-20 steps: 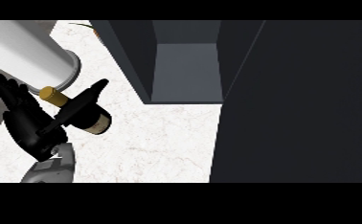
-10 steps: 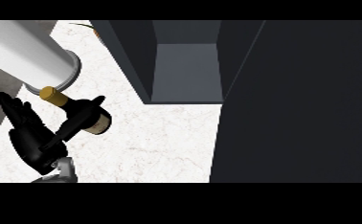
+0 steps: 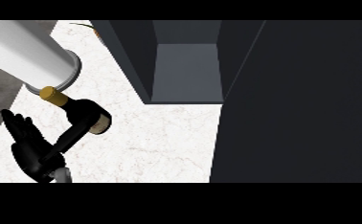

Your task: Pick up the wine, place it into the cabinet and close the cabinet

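Note:
The wine bottle (image 3: 79,112) stands on the white marble counter (image 3: 155,144) at the left. It is dark, with a gold cap and a pale band at its base. My left hand (image 3: 29,147) is low at the left, just below and left of the bottle. Its fingers point up and are straight, and only the thumb (image 3: 72,134) reaches the bottle's lower side. The dark cabinet (image 3: 187,70) stands open at the top middle, showing a grey inside. Its door (image 3: 290,103) fills the right side of the view. My right hand does not show.
A large white cylinder (image 3: 35,60) with a grey rim stands at the upper left, right beside the bottle's cap. A small object (image 3: 90,27) peeks out at the counter's far edge, left of the cabinet. Bare counter lies between the bottle and the door.
My left hand has moved down, with its thumb still at the bottle, and its fingers have straightened. The bottle has stayed in place.

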`<state>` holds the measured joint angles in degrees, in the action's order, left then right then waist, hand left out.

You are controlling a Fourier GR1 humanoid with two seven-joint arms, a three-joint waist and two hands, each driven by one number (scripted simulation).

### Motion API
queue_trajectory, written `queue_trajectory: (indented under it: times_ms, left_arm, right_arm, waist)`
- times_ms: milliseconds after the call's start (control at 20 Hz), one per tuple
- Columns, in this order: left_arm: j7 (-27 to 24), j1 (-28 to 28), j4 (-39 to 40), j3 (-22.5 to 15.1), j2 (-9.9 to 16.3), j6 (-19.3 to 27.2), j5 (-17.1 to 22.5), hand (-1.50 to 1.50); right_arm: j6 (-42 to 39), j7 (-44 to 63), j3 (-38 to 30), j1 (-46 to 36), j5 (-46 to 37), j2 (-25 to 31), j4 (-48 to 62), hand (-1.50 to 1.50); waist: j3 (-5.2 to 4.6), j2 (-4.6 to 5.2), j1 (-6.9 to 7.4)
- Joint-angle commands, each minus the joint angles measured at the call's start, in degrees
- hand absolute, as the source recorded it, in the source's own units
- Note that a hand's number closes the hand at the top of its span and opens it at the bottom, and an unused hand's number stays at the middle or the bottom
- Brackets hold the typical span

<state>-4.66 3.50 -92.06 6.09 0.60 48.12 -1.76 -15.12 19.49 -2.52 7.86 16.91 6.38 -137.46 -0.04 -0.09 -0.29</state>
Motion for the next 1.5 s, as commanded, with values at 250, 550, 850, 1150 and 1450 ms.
queue_trajectory:
  times_ms: [250,550,850,1150,1450]
  left_arm:
    - [-13.6,0.1,11.6,5.7,0.0,-8.5,10.6,-1.50]
    - [-19.1,-2.7,20.3,9.4,2.2,-13.8,13.4,-1.50]
    - [-19.2,-6.8,24.4,8.4,0.8,-12.5,13.1,-1.50]
    - [-26.5,-12.0,37.5,13.1,2.2,-17.9,17.3,-1.50]
    - [-31.4,-14.4,45.9,15.0,3.7,-21.4,19.3,-1.50]
  right_arm:
    - [0.4,5.9,-4.2,-0.4,9.7,2.0,-7.3,-1.50]
    - [0.3,4.9,-1.7,0.7,6.9,0.5,-6.7,-1.50]
    - [3.3,5.9,4.3,-2.7,0.9,-2.5,-6.2,-1.50]
    - [1.6,5.9,1.8,-0.6,4.3,-1.3,-7.9,-1.50]
    - [0.0,2.8,2.0,-0.1,3.1,-2.1,-4.3,-1.50]
  waist:
    - [-0.01,0.02,-0.08]
    - [0.01,0.05,-0.05]
    - [0.01,0.06,0.14]
    - [-0.01,0.09,-0.14]
    - [0.01,0.10,-0.04]
